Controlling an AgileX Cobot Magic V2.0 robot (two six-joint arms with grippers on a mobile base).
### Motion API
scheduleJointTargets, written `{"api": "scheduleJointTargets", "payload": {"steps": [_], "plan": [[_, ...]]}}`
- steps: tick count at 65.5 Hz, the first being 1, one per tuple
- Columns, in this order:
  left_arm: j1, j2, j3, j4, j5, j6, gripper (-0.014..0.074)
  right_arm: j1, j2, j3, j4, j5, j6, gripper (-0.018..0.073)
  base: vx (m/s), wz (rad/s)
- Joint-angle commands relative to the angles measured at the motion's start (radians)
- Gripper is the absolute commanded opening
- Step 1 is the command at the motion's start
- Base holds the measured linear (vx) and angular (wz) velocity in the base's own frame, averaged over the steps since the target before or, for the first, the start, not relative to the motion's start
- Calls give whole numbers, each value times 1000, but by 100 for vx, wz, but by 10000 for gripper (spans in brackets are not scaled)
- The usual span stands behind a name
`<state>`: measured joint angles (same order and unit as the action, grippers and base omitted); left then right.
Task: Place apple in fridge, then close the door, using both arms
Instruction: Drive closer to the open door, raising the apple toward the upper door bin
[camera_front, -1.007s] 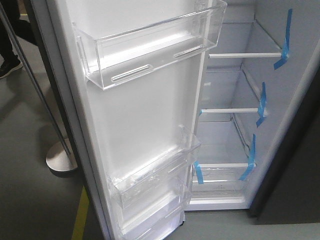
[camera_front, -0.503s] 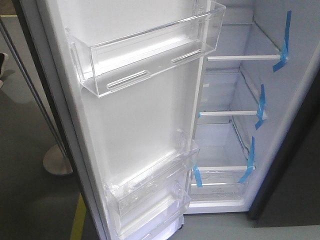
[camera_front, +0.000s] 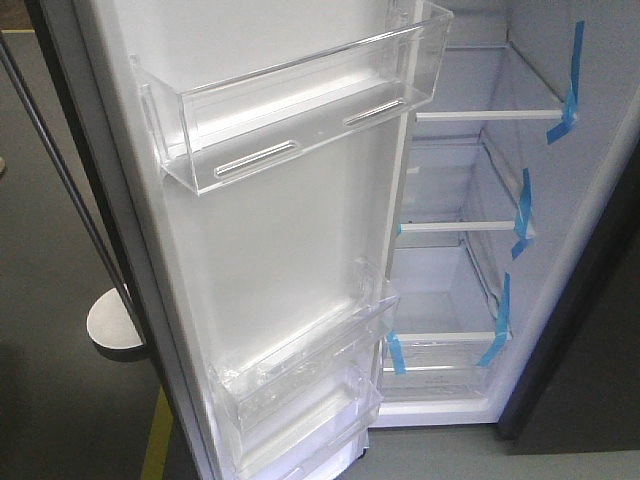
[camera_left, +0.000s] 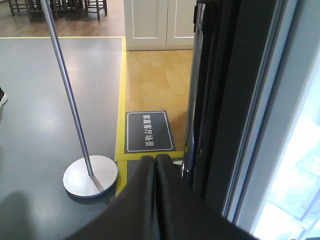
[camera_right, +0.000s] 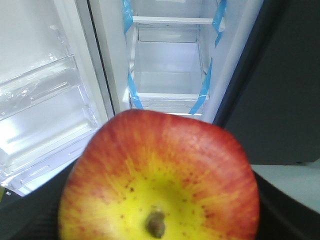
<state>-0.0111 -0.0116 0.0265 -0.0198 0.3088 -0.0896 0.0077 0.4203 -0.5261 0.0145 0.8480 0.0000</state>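
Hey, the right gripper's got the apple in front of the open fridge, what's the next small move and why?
Probably ease the apple forward toward the bare lower shelf of the fridge: it's held outside the compartment, the door stands wide open, and nothing blocks the way. The left gripper, shut, sits by the door's outer edge.

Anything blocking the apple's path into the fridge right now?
Nothing visible. In the right wrist view the apple faces the open fridge compartment directly. The door is swung wide to the left, and the shelves ahead look bare.
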Motion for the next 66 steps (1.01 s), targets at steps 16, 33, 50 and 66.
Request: {"api": "scheduleJointTargets", "payload": {"steps": [16,33,50,66], "plan": [[-2,-14,19,-6,-65,-2,-6,-3,6,-28,-6,-67,0,99,0,0],[-2,-14,19,-6,-65,-2,-6,-3,6,-28,-6,-67,0,99,0,0],[-2,-14,19,-6,-65,-2,-6,-3,6,-28,5,-62,8,99,0,0],[-2,-14,19,-6,-65,-2,-6,-3,27,-92,96,-129,0,101,0,0]]}}
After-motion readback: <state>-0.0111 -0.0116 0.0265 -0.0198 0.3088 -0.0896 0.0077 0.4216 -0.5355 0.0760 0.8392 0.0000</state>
